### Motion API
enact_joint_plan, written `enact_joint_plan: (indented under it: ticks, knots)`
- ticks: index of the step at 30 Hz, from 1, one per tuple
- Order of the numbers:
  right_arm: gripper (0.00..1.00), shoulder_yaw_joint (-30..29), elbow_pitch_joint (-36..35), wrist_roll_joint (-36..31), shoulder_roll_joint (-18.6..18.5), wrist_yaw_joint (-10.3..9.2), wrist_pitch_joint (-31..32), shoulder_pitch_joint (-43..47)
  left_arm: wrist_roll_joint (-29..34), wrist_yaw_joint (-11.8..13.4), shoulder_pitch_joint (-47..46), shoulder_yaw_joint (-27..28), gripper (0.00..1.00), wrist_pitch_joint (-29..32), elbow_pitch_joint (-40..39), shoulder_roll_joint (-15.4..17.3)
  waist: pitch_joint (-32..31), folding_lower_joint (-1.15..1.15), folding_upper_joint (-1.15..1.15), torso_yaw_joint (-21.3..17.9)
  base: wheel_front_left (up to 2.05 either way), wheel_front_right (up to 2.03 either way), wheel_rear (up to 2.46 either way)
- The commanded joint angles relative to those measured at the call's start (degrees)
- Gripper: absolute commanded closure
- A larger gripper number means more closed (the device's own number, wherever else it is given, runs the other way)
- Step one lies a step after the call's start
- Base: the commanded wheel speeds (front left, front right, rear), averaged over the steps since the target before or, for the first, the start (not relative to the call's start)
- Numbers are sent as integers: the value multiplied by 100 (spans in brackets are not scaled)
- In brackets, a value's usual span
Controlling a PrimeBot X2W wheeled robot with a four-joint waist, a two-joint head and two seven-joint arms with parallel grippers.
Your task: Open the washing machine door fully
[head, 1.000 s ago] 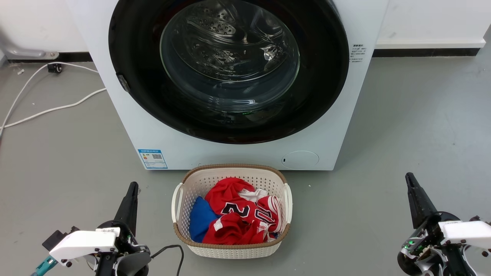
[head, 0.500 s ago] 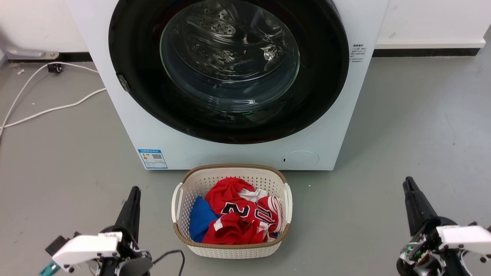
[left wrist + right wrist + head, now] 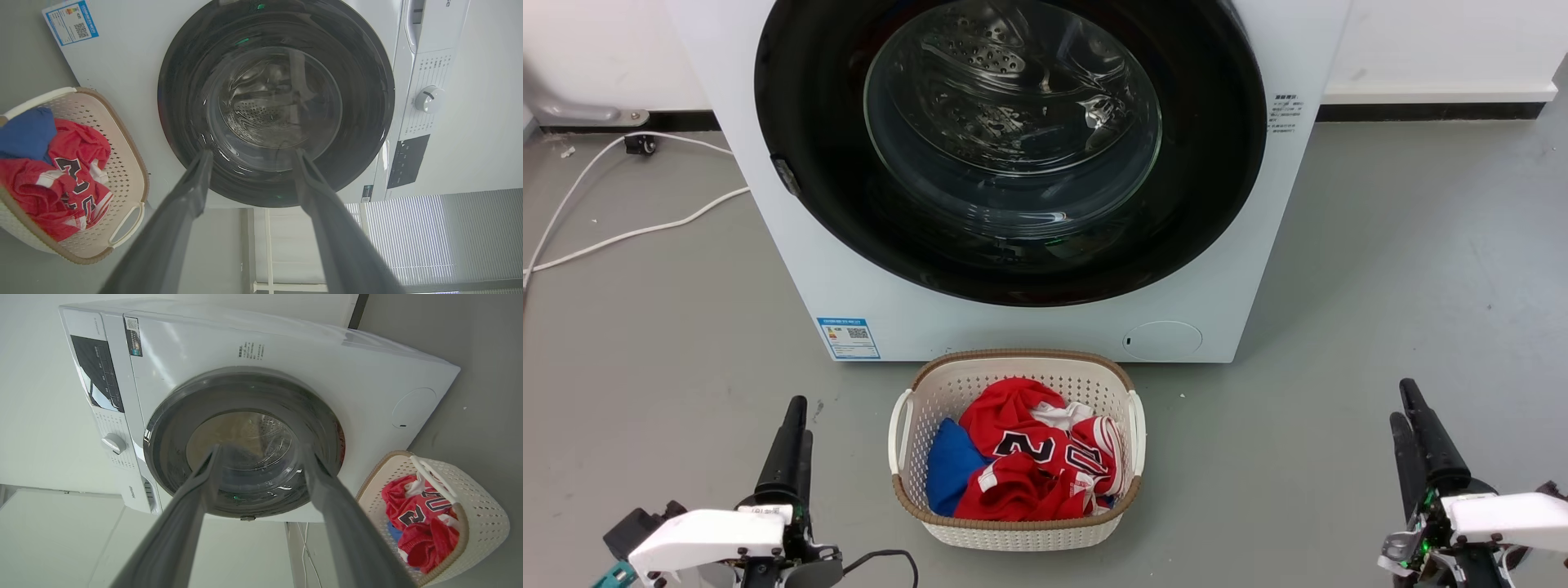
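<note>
The washing machine door (image 3: 1010, 139) sits shut, flush against the front of the washing machine (image 3: 980, 331), its black ring unbroken all round. Through the glass bowl I can make out the perforated steel drum, and I see no laundry in it. So I judge the task is at its very start: the reach has not begun and nothing touches the door. A small grey tab (image 3: 785, 176) on the rim, on my left side, looks like the catch or pull. I would take that as the place to hook, which suggests the left arm, and the hinge then lies on the right. The next move calls for lifting that arm well up and forward, getting a finger behind the rim, and pulling in an arc, not straight back. The left gripper (image 3: 796, 416) is low and well short of the machine; its wrist camera shows its fingers spread with nothing between them (image 3: 252, 152). The right gripper (image 3: 1403, 402) is low on the other side, also spread and empty (image 3: 261, 447). Between them, on the grey floor (image 3: 1380, 286) just in front of the washer, stands a white laundry basket (image 3: 1013, 535) holding a crumpled red jersey (image 3: 1029, 457) and a blue cloth (image 3: 947, 465). I would keep the swing above it.
</note>
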Motion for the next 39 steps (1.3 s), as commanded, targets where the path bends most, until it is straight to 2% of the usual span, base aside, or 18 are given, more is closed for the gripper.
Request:
enact_joint_plan:
  ticks: [1, 11, 22, 39]
  knots:
    - [0, -13, -182, -249, -15, 9, -55, -43, 238, 30, -47, 9, 0, -53, -181, 15, -1, 0, 0, 2, 0, 0, 0]
    - [0, 117, -676, -1824, -12, 9, -301, 45, 1546, 361, 50, -165, 0, -299, -572, 15, -6, 0, 0, 20, 0, 0, 0]
    - [0, 362, -1016, -3446, -8, 10, -544, 185, 2996, 607, 151, -392, 0, -543, -779, 36, -14, 0, 0, 30, 0, 0, 0]
    - [0, 454, -1158, -5078, -3, 11, -868, 351, 4483, 1025, 256, -900, 0, -868, -911, 283, -33, 0, 0, 46, 0, 0, 0]
